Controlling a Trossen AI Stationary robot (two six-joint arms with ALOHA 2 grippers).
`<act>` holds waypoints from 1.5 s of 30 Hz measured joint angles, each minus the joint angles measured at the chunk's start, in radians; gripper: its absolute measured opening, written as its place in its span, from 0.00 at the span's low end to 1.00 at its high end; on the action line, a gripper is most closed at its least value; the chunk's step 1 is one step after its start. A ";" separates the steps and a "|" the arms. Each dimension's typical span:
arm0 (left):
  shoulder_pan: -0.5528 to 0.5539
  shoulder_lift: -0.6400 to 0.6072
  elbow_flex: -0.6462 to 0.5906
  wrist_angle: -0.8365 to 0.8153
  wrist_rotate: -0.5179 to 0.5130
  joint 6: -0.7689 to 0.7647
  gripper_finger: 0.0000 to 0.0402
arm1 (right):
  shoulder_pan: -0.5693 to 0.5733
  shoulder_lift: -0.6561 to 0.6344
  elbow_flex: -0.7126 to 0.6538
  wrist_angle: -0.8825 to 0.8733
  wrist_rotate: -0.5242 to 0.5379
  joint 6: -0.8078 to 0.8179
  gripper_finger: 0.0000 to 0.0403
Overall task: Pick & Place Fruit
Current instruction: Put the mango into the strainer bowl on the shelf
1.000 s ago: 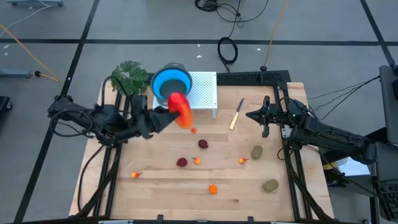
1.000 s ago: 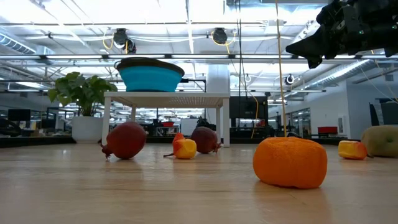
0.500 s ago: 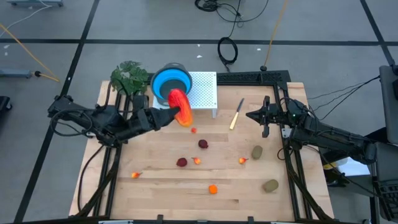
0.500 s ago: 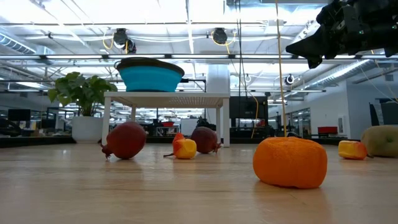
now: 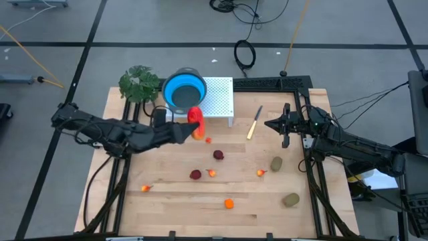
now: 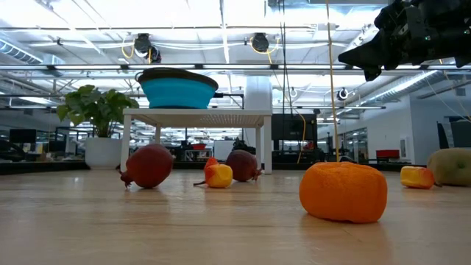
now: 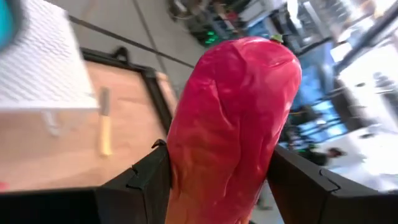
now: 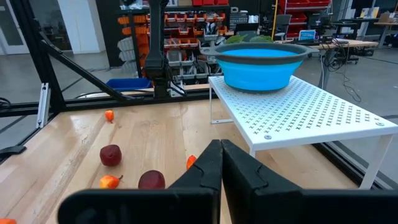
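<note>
My left gripper (image 5: 185,129) is shut on the longer red-orange piece (image 5: 195,122) and holds it just in front of the white perforated stand (image 5: 218,98) that carries the blue bowl (image 5: 184,90). Lying on the table are two dark red balls (image 5: 219,154) (image 5: 195,175), an orange ball (image 5: 229,203), two olive-brown ovals (image 5: 276,163) (image 5: 291,199) and several tiny orange-red bits, one of them (image 5: 208,140). My right gripper (image 5: 284,127) hangs shut above the table's right side, near the knife (image 5: 255,122). My left gripper pinches the red-orange piece (image 7: 229,124) between its two fingers (image 7: 148,180), which sit on its opposite sides near its orange end (image 7: 211,193). The fingers come level from the table's left. The red end juts out past them. The piece is lifted clear of the table.
A green leafy plant (image 5: 139,84) stands at the far left corner. The pale-handled knife lies right of the stand. In the low view the orange ball (image 6: 344,191) sits nearest, with a dark red ball (image 6: 149,165) farther back.
My left arm has come down and turned, keeping the red-orange piece in front of the stand. The piece has turned in the hold and shows shorter from above now than before. My right arm has kept still.
</note>
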 joint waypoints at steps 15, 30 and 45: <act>0.209 0.000 0.000 -0.085 -0.088 0.508 0.56 | 0.000 0.000 0.000 0.000 0.000 0.000 0.00; 0.555 0.032 0.000 -0.168 0.097 0.857 0.56 | 0.000 0.002 0.000 0.000 0.000 0.000 0.00; 0.773 0.125 0.000 -0.370 0.335 0.733 0.56 | 0.000 0.015 0.000 -0.008 0.000 0.000 0.00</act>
